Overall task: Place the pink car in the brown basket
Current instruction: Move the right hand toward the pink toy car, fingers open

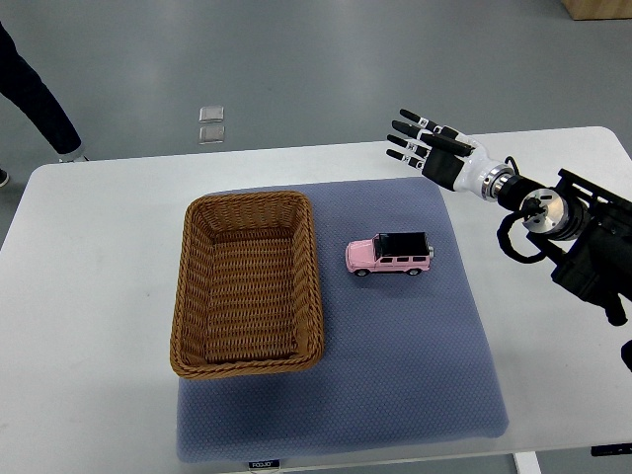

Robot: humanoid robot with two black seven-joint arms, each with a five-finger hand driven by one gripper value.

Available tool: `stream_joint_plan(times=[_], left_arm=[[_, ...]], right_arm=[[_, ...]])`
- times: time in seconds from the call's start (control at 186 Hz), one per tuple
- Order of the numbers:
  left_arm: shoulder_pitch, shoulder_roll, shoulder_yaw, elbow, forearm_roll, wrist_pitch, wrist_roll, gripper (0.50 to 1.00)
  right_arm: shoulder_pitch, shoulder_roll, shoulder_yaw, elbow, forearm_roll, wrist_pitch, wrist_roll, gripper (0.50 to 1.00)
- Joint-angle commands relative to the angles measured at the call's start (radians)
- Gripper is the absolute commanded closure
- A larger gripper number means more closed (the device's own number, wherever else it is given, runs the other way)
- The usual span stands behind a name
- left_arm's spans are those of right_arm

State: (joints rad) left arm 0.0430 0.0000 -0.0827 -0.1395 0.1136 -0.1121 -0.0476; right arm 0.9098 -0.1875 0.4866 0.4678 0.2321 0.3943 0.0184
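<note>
Nothing is done yet. The car (389, 254) sits on the mat (415, 385) mid-table, just beside the basket's (247, 365) right rim. The right hand (427, 146), fingers spread and empty, hovers near the table's far edge; reaching, grasping and placing remain.

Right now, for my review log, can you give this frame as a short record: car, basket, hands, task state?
car: pink car upright on the blue mat, right of the basket, untouched
basket: brown basket on the mat's left part, nothing in it
right hand: right hand open, fingers spread, beyond the car, above the mat's far right corner
left hand: not in view
task state: car not yet grasped
</note>
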Motion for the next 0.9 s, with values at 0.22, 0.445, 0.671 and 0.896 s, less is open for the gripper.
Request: stream_joint_plan(times=[0.22, 0.445, 0.671, 0.896], left_arm=[[0.0, 0.0, -0.002, 0.001, 0.0, 0.002, 0.0, 0.5], [0.0, 0.0, 0.004, 0.012, 0.0, 0.002, 0.0, 0.5], [-0.002, 0.0, 0.004, 0.011, -0.002, 0.0, 0.0, 0.5], [-0.002, 0.0, 0.004, 0.011, 0.0, 0.002, 0.0, 0.5]], right_arm=[[0.003, -0.003, 0.0, 0.003, -0.011, 0.008, 0.0, 0.579], [0.014, -0.013, -0.005, 0.008, -0.065, 0.029, 0.012, 0.581], [0.024, -0.027, -0.006, 0.008, -0.321, 0.063, 0.152, 0.581], [0.029, -0.027, -0.009, 0.015, -0.557, 0.063, 0.206, 0.581]])
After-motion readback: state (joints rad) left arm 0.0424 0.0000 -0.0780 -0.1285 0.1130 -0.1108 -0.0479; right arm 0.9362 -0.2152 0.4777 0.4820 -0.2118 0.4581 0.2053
